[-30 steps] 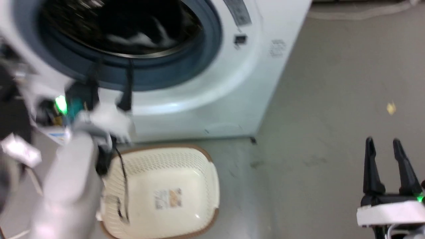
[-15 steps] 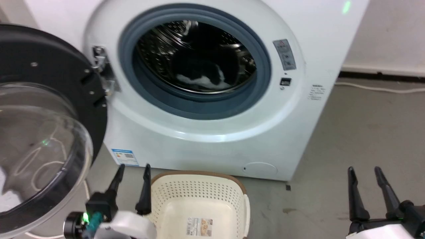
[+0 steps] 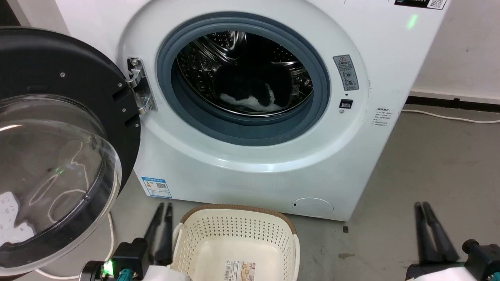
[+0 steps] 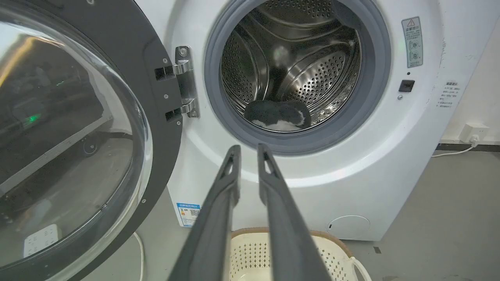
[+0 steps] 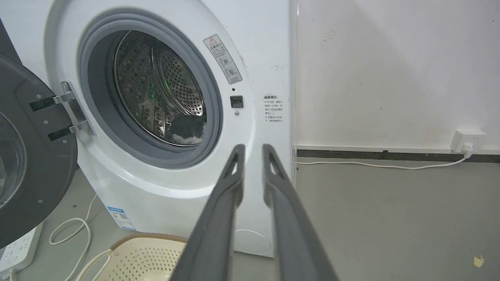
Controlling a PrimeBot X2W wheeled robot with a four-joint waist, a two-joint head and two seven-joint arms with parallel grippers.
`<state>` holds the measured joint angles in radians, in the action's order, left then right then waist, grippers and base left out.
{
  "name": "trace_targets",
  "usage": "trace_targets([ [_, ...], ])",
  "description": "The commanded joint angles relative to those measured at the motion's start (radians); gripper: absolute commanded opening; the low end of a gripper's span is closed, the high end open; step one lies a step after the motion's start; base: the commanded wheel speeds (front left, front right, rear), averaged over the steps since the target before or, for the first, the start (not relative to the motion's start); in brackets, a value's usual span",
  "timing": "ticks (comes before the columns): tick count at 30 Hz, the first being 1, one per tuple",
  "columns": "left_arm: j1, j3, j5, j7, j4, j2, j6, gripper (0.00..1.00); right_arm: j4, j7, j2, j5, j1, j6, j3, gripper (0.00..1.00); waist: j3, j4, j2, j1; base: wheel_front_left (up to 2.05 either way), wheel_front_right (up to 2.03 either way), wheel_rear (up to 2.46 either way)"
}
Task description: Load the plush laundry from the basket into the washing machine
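Observation:
The white washing machine [image 3: 273,164] stands with its black-framed domed door [image 3: 58,156] swung open to the left. The black and white plush laundry [image 3: 250,97] lies at the bottom of the steel drum, also seen in the wrist views [image 4: 279,115] [image 5: 187,130]. On the floor in front of the machine sits the cream basket [image 3: 234,228], empty, with the label on its bottom showing. My left gripper [image 3: 164,206] is nearly shut and empty just left of the basket's rim. My right gripper [image 3: 422,205] is nearly shut and empty over the floor to the right.
The open door takes up the space at the left. A white cable [image 3: 111,234] and a power strip [image 5: 15,249] lie on the floor under it. A cord [image 3: 449,117] runs along the wall to an outlet [image 5: 466,140]. Grey floor [image 3: 429,164] spreads right of the machine.
The head camera has lifted and steadied. My left arm drew back from the drum opening to the lower left. Both grippers' fingers, apart half a second ago, have nearly come together.

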<state>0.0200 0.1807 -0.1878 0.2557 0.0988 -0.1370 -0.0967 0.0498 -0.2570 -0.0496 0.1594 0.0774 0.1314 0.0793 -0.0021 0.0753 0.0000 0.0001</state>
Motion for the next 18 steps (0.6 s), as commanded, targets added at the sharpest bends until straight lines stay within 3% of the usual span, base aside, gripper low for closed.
trace_targets([
  [1, 0.000, -0.001, 0.001, -0.001, 0.000, 0.000, 0.000, 0.00, 0.000, 0.001, 0.000, -0.001, 0.000, 0.000, 0.000, 0.00, 0.000, 0.000, 0.0000, 0.0000, 0.00, 0.00, 0.00],
  [18, -0.003, -0.025, 0.026, -0.036, -0.014, 0.012, 0.014, 0.00, -0.007, 0.036, 0.000, -0.022, -0.011, 0.000, -0.011, 0.00, 0.000, -0.011, 0.0000, 0.0000, 0.00, 0.00, 0.00],
])
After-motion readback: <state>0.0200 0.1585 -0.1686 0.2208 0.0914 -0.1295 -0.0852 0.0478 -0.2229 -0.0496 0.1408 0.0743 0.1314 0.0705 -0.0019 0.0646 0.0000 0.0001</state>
